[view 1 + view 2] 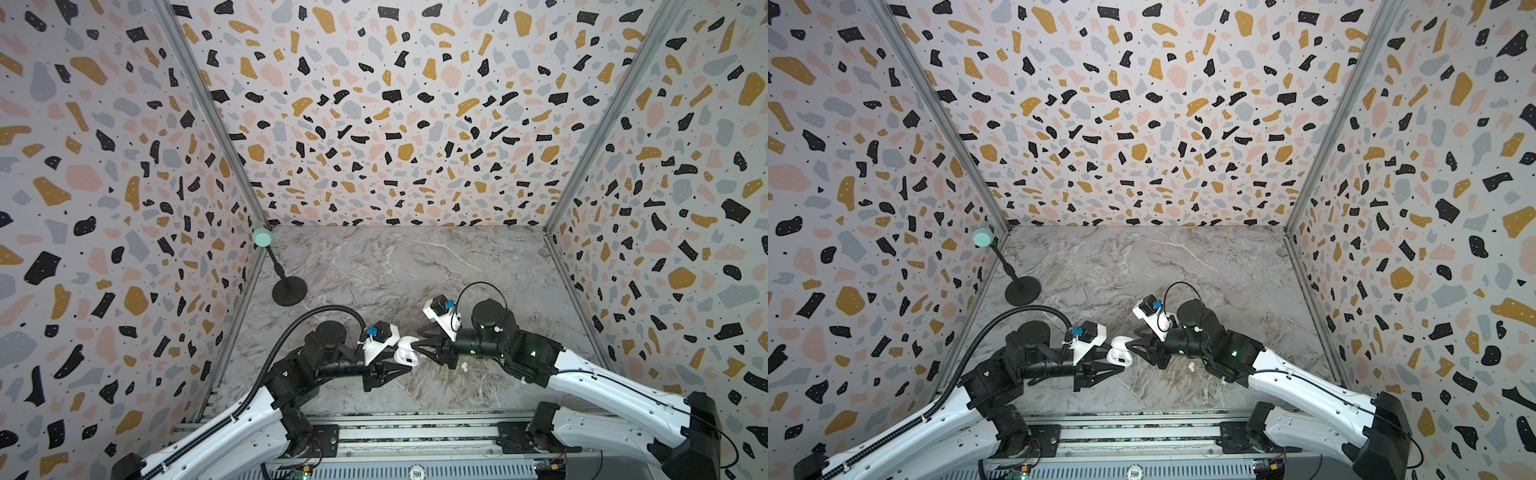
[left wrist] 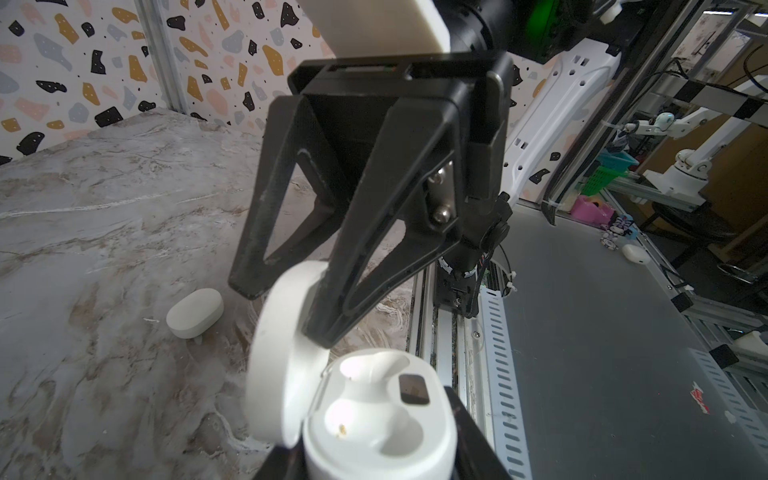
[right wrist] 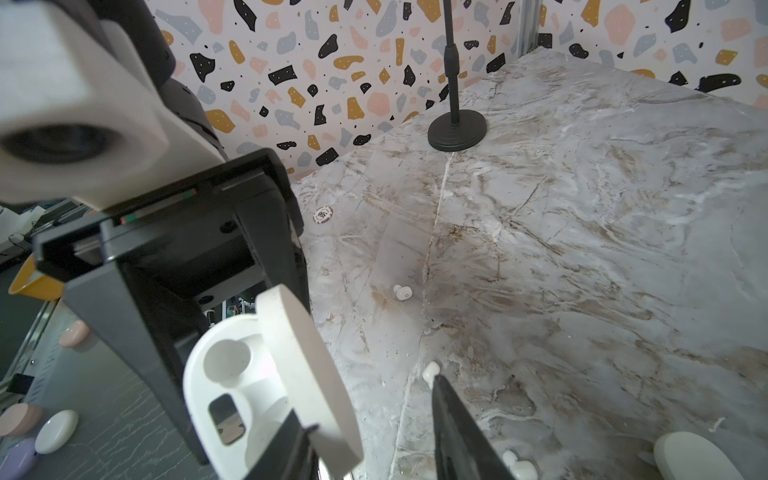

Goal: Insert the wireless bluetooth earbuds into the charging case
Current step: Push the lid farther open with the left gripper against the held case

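Near the front rail [image 1: 415, 436] in both top views: left claw [image 1: 397, 362] is clamped on the base of the open charging case [image 1: 406, 356], with the lid [image 1: 405, 342] flipped up on the far side. Right claw [image 1: 419, 341] faces it, tips at the lid. One earbud [image 1: 464, 366] lies on the marble table [image 1: 415, 266] just beside the right arm's wrist, apart from the case. Left wrist view: charging case [image 2: 374, 440] at the bottom, both wells [image 2: 365, 415] empty bar a tiny yellowish speck in one, lid [image 2: 274, 353] standing open at the hinge. Right claw's black fingers [image 2: 257, 216] straddle the lid, one each side. Second case [image 2: 194, 312], shut, sits on the table beyond; contents not visible. Right wrist view: lid [image 3: 307, 365] sits between the right claw's fingers. One is on its inner side, contact unclear. The outer finger [image 3: 457, 424] stands clear of it, so the jaws are partly open and grip nothing. Earbuds are all loose on the table, none in the case: one earbud [image 3: 402, 292] in the open, another at the outer finger's tip [image 3: 431, 370], a third [image 3: 517, 463] near the second case [image 3: 698, 457]. Poker chip [image 3: 323, 214] and black stand [image 3: 457, 129] sit farther back.
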